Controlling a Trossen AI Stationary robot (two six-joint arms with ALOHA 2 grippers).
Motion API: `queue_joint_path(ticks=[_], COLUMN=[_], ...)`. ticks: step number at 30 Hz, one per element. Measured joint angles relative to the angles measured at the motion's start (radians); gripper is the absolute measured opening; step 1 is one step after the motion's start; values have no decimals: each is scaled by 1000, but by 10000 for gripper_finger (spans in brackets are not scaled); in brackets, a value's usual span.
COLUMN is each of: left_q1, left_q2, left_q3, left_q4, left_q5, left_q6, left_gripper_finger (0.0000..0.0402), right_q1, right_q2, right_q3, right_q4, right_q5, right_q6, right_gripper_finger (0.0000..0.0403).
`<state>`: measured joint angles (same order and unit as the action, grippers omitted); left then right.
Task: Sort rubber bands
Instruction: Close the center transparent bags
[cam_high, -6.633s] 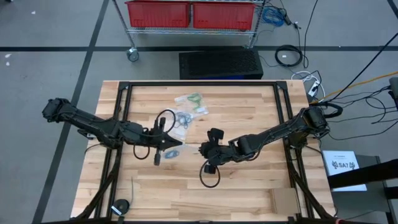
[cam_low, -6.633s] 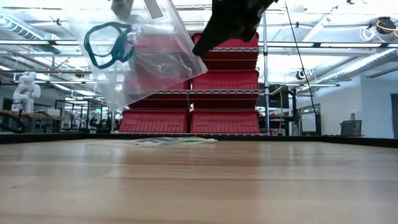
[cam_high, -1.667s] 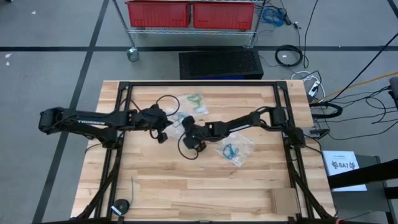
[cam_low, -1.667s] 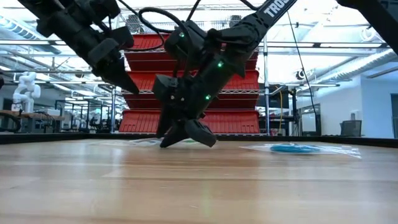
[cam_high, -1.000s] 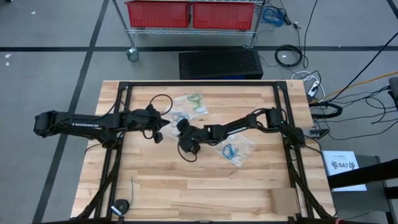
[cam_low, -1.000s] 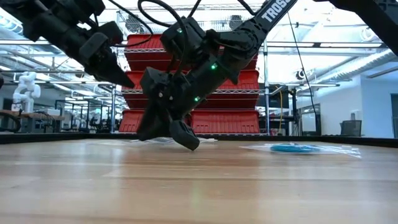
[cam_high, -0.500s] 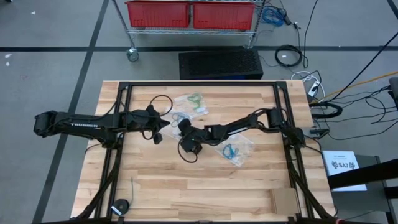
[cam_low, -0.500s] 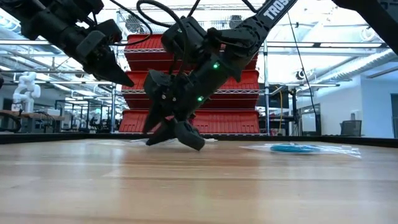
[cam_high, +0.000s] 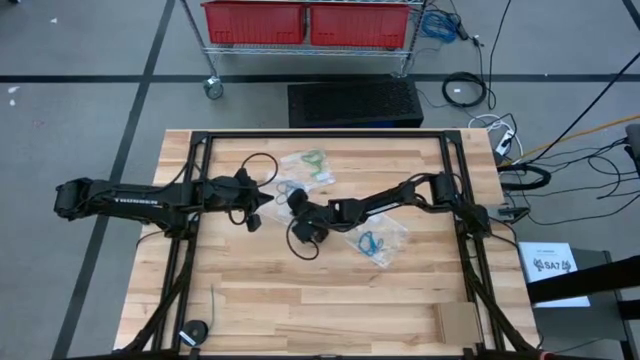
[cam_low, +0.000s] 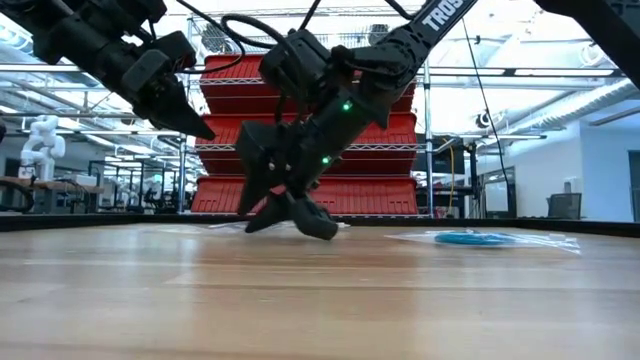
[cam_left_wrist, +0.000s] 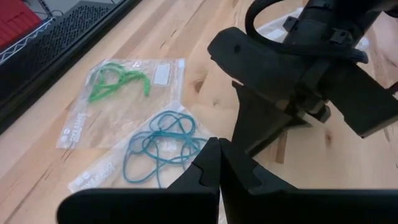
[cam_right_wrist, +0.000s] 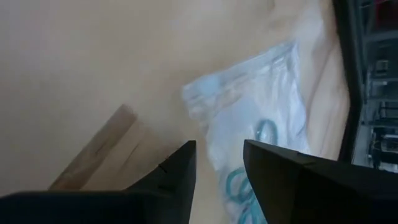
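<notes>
While both arms crowd the middle of the wooden table (cam_high: 300, 300), the stuff that matters is three clear zip bags lying flat on it. The bag off to the right arm's side (cam_high: 375, 240) holds the bright blue rubber bands (cam_high: 370, 241), and it sits well apart from the other two. Toward the far edge, the bag with the light green bands (cam_left_wrist: 118, 79) lies just beside the bag holding the dark teal bands (cam_left_wrist: 160, 146); the two bags look like they overlap a little at the edges, though I can't say for sure. The right gripper (cam_right_wrist: 217, 163) is down near the table surface with its fingers spread apart, nothing between them, a corner of the teal bag right ahead of it. The left gripper (cam_left_wrist: 219, 163) hangs above the teal bag, fingers pressed together and empty. From overhead the arms cover part of the teal bag, so its loops are hard to count.
</notes>
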<state>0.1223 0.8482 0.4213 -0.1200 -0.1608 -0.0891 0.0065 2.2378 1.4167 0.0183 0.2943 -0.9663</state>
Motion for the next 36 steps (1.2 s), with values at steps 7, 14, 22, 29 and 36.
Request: queue_joint_path(ticks=[7,14,22,29,36], left_q1=[0,0,0,0,-30], left_q2=[0,0,0,0,-32], left_q3=[0,0,0,-1,-1], left_q4=[-2,-2,-5,-7,40], left_q5=[0,0,0,0,0], left_q6=[17,18,18,18,30], left_gripper_finger=[2,2,2,2,2], right_q1=[-16,-30,-39,-30,-45], right_q2=[0,48,161,138,-21], right_q3=[-1,57,255,309,308], right_q4=[-9,-15,-168,-260,-458], right_q5=[-68,-93,-113,-115,-261], right_q6=[-49,-99,-78,79,480], right_gripper_finger=[132,119,74,4,1])
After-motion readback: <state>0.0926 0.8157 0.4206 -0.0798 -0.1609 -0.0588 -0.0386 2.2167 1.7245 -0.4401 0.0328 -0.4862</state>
